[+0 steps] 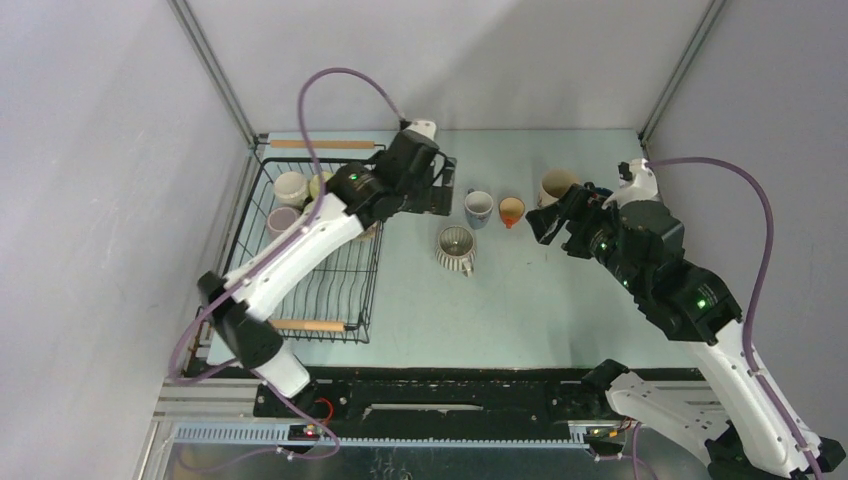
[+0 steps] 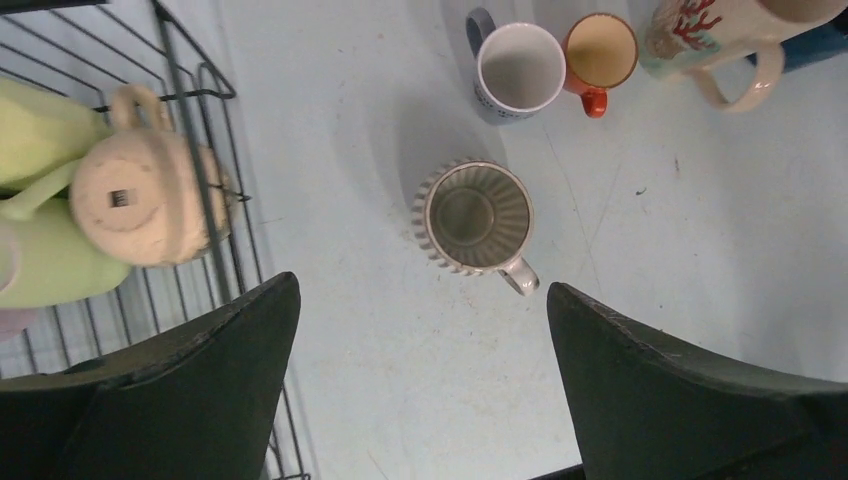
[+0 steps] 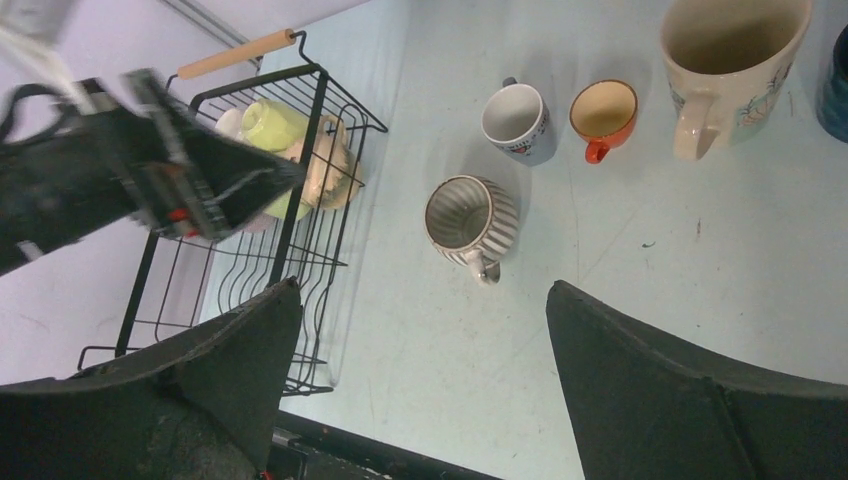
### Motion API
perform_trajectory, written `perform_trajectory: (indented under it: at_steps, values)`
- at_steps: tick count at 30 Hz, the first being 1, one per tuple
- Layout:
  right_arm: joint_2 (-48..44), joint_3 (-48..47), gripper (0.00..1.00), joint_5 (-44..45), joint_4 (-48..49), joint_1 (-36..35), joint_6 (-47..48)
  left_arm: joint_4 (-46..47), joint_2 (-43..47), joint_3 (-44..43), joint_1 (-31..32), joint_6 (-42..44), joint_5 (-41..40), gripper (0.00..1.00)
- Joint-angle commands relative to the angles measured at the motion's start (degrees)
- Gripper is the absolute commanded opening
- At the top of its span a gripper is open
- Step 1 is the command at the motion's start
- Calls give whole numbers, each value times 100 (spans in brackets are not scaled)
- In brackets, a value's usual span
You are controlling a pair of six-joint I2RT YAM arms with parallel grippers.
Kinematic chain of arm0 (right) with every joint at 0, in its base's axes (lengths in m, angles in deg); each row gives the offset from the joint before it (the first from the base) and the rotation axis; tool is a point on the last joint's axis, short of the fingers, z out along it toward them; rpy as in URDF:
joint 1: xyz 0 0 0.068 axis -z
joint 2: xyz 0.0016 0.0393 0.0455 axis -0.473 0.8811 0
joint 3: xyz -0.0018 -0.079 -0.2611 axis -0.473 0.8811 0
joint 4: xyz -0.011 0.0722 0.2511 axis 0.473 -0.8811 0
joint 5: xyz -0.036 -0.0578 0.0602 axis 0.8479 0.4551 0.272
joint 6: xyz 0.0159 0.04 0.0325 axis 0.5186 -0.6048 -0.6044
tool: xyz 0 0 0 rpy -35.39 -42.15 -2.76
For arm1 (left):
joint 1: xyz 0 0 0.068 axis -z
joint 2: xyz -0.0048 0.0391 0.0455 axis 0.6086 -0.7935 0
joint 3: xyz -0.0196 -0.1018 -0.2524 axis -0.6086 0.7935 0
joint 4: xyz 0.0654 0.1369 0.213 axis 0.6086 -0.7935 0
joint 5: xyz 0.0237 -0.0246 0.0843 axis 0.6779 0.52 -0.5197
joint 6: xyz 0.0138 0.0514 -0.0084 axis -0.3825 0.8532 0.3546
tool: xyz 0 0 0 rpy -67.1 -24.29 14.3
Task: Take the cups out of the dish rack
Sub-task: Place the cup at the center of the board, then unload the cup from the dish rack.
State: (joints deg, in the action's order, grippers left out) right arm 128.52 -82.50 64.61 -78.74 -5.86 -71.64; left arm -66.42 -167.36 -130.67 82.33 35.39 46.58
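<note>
The black wire dish rack stands at the left with a wooden rod handle at each end. It holds a cream cup, a yellow-green cup and a pale cup. The left wrist view shows an upturned tan cup and yellow-green cups inside it. On the table stand a ribbed cream mug, a grey-blue mug, an orange mug and a large cream mug. My left gripper is open and empty, just right of the rack, above the table. My right gripper is open and empty, right of the orange mug.
A dark blue mug shows at the right edge of the right wrist view, beside the large cream mug. Grey walls enclose the table on the left, back and right. A black rail runs along the near edge.
</note>
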Motion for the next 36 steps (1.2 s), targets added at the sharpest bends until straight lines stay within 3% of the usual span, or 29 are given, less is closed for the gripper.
perform_trajectory:
  at_steps: [1,7,16,22,36]
  values:
    - [116,21,99,-100,269,42,126,-250,866,386,-170,-116,-409,100]
    - [220,118,100,-229,338,73,232,-391,1887,1102,-861,-377,-623,100]
    - [429,166,100,-569,445,137,371,-155,2609,2374,-2499,-578,-131,100]
    - [571,169,100,-802,462,182,439,111,2216,2596,-3111,-563,-170,100]
    - [662,180,100,-982,371,262,505,564,545,2080,-3600,-320,-199,97]
